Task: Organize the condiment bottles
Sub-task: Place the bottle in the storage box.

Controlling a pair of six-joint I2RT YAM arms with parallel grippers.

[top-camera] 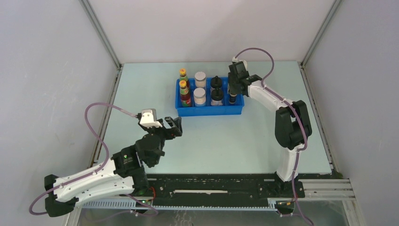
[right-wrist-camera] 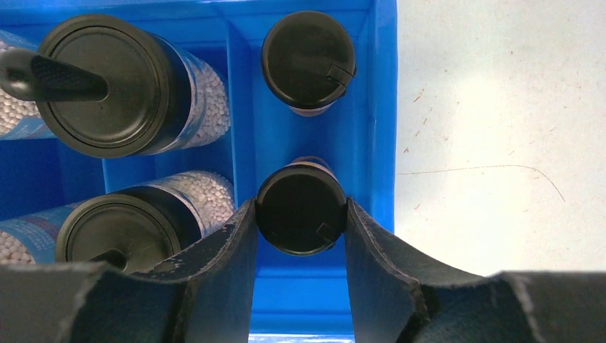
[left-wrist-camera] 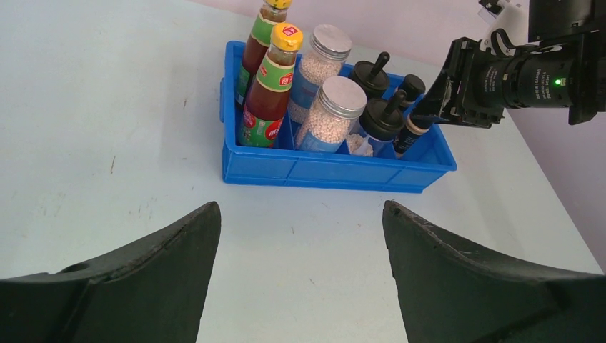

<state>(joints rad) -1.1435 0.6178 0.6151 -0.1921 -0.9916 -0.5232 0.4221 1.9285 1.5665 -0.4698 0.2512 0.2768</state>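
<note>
Gripping a dark-capped vial (right-wrist-camera: 301,218) in the blue tray's (right-wrist-camera: 383,107) end compartment with the right gripper (right-wrist-camera: 299,207) — holding the left gripper (left-wrist-camera: 300,206) agape, empty.

Top view looks down from above and behind onto the whole tabletop (top-camera: 226,141); left wrist faces the blue tray (left-wrist-camera: 321,171) from afar, right wrist sits close above it (all share it)
</note>
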